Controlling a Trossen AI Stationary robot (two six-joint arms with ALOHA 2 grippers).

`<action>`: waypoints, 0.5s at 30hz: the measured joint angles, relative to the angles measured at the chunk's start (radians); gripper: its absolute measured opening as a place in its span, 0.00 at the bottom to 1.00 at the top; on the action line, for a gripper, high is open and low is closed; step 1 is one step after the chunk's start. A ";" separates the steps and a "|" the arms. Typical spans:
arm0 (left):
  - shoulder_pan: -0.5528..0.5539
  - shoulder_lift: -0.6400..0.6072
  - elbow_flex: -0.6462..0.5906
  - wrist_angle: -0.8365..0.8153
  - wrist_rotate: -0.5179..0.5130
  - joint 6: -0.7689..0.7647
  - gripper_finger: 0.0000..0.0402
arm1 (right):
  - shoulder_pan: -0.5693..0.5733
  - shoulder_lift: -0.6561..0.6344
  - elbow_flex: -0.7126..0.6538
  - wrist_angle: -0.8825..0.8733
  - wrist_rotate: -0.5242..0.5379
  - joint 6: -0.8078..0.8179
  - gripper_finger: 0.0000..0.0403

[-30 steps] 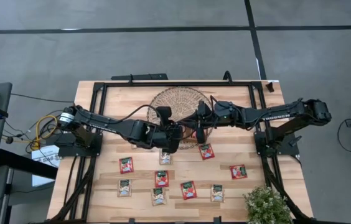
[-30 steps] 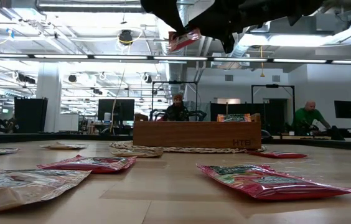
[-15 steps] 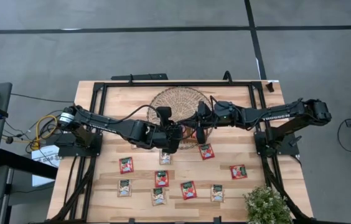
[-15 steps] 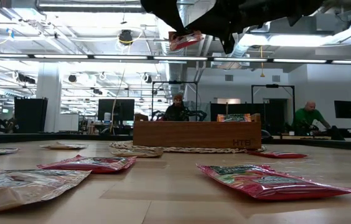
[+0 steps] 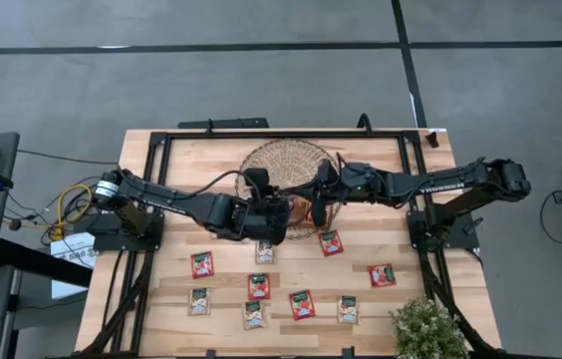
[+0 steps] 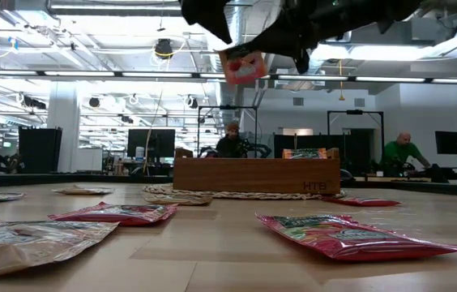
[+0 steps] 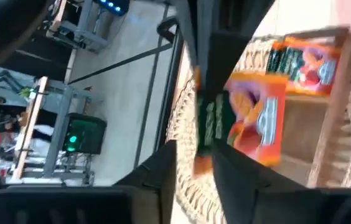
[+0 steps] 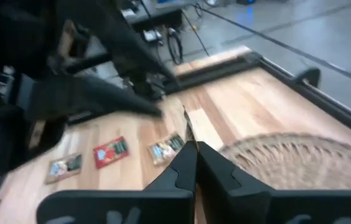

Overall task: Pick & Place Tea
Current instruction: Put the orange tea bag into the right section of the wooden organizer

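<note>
A red tea sachet (image 6: 242, 65) hangs in the air above the brown wooden tray (image 6: 257, 174), between my two grippers. My right gripper (image 8: 191, 163) is shut on it. My left gripper (image 7: 195, 182) stands open right beside the sachet (image 7: 250, 118), its fingers either side of one corner; whether they touch it I cannot tell. Several more sachets lie flat on the table nearer the front edge, among them a red one (image 5: 331, 242) and a cream one (image 5: 198, 301). The tray sits on a round wicker mat (image 5: 286, 160) and has sachets (image 7: 303, 62) in it. My right gripper pinches the red sachet by its upper edge (image 6: 237, 54) between its two fingers. They come nearly level from the table's right. In the right wrist view the sachet shows edge-on (image 8: 188, 130) just past the fingertips. It hangs below the fingers, clear of tray and table.
A small green plant (image 5: 425, 329) stands at the table's front right corner. A black frame (image 5: 261, 135) runs round the tabletop. People sit at desks in the room beyond the far edge (image 6: 232, 142).
My left gripper has opened and let go of the red sachet. The sachet, held close to level between both grippers a second ago, has swung down and now hangs from my right gripper. Neither arm has moved away.
</note>
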 joint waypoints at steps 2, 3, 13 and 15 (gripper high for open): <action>0.001 0.000 0.000 -0.068 -0.064 -0.052 0.31 | 0.000 -0.013 0.000 -0.040 0.024 0.004 0.00; 0.001 0.000 0.000 -0.119 -0.096 -0.089 0.33 | 0.000 -0.020 0.000 -0.056 0.040 0.004 0.00; 0.008 0.000 0.000 -0.603 0.188 -0.668 0.44 | -0.005 -0.189 -0.014 -0.377 0.179 0.008 0.00; 0.000 0.000 0.000 -0.627 0.185 -0.726 0.45 | 0.003 -0.234 -0.059 -0.372 0.195 0.035 0.00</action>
